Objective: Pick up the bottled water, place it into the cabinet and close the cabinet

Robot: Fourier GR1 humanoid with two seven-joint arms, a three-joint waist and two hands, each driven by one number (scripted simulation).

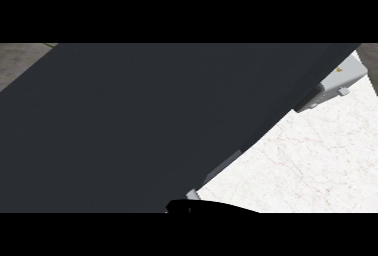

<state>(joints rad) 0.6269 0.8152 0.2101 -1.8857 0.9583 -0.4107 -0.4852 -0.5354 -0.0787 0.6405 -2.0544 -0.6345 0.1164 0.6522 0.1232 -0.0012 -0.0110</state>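
While a broad, flat, dark charcoal panel (140,125) fills most of the head view from the upper left down to the lower edge, only a wedge of the scene beyond it shows at the right. Item: white marble-patterned counter (317,160) with faint reddish veins, lying bare along the panel's slanted right edge. Item: pale grey boxy object (341,77) at the upper right, bearing a small yellow mark and small pale knobs, its left part hidden behind the panel. Item: two narrow pale grey slivers just beside the panel's slanted edge – too little shows to tell what they are. Item: grey floor (18,57), a strip at the upper left corner. Item: black hand (203,206), a rounded dark shape at the lower edge, touching the panel's foot – left or right cannot be told, nor whether it is open, closed or holding anything. Bottled water: hidden from this view; its place cannot be told.
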